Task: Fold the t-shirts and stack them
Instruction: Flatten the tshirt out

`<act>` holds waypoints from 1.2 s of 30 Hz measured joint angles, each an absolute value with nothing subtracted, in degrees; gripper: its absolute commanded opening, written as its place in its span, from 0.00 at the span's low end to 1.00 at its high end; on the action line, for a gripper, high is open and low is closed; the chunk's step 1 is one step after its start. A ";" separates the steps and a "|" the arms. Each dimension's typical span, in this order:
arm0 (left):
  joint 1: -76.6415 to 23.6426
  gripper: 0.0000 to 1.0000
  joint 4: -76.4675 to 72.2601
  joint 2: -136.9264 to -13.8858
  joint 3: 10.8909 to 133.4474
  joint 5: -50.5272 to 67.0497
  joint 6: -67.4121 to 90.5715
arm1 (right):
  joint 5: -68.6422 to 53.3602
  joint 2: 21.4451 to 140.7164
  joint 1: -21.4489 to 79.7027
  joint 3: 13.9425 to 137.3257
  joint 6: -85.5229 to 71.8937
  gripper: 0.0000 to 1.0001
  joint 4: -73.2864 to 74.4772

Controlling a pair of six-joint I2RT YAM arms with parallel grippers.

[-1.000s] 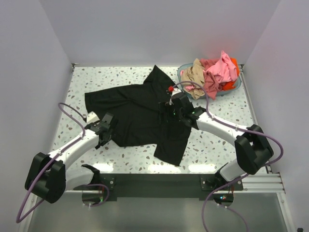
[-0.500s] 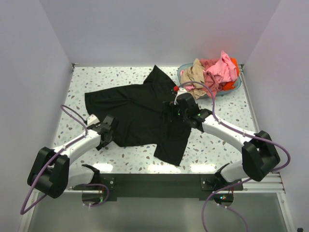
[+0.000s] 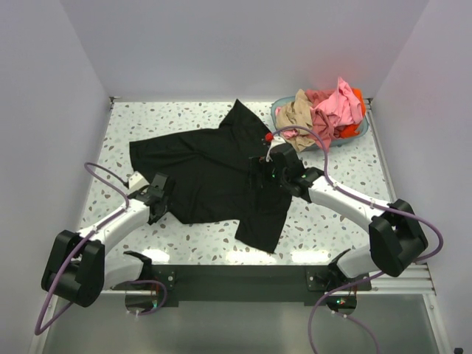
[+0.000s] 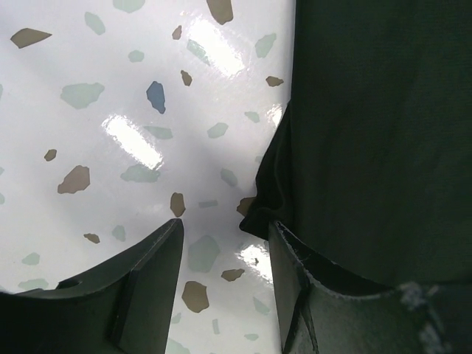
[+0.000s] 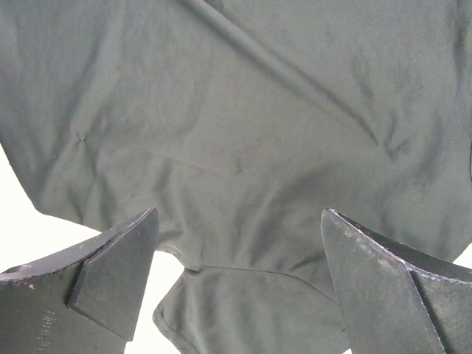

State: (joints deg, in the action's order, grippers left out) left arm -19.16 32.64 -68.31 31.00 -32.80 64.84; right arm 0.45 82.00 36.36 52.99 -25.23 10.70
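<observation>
In the overhead view, a large black t-shirt [image 3: 210, 173] lies spread out across the middle of the speckled table [image 3: 332, 221]. One sleeve reaches toward the far edge, and another flap hangs toward the near edge. At the far right corner stands a round basket [image 3: 335, 142]. It is heaped with a pink t-shirt [image 3: 339, 103], a tan t-shirt [image 3: 299, 112] and an orange-red t-shirt [image 3: 358, 94]. The left gripper [image 3: 161, 193] sits low at the black t-shirt's near-left edge. The right gripper [image 3: 262, 168] is over the cloth near its middle, on the side toward the basket. From this height I cannot tell how the fingers of either one stand.

In the left wrist view, the two fingers [image 4: 155, 265] are apart and hold nothing. Bare table shows between them. A corner of the black t-shirt's hem lies just beside the inner face of the right-hand finger, and the rest of the cloth fills the right side of the view.

In the right wrist view, the fingers [image 5: 110, 258] are spread wide with nothing between them. They hover above the wrinkled black cloth, which fills almost the whole view. A hem edge runs between the fingers, and a little pale table shows at the lower left.
</observation>
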 measured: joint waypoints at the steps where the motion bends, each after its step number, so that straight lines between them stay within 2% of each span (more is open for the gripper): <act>1: -19.11 0.54 32.38 -68.23 31.00 -32.71 64.71 | 0.45 82.00 36.36 52.99 -25.23 0.94 10.70; 5: -19.05 0.53 31.77 -68.12 30.98 -32.10 64.20 | 0.45 82.00 36.34 52.99 -25.23 0.95 10.70; 7: -19.00 0.48 31.44 -68.12 30.94 -31.73 63.99 | 0.45 82.00 36.34 52.97 -25.23 0.94 10.70; 18: -18.76 0.39 29.91 -68.73 28.97 -31.38 63.83 | 0.27 82.00 36.34 52.69 -25.23 0.95 10.70; 21: -18.76 0.31 28.58 -69.45 29.02 -31.97 63.57 | 0.25 81.95 36.34 52.34 -25.23 0.95 10.70; 25: -18.76 0.10 26.79 -70.22 29.02 -32.38 63.09 | 0.25 81.62 36.34 51.99 -25.23 0.95 10.87; 28: -18.74 0.00 25.85 -70.52 29.04 -32.34 62.61 | 0.25 81.30 36.34 51.96 -25.23 0.95 10.90; 36: -18.74 0.00 26.61 -69.04 28.86 -31.20 61.87 | 0.27 80.77 36.32 51.94 -25.23 0.95 11.07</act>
State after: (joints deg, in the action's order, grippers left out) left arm -18.74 26.61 -69.04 28.86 -31.20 61.87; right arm 0.27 80.77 36.32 51.94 -25.23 11.07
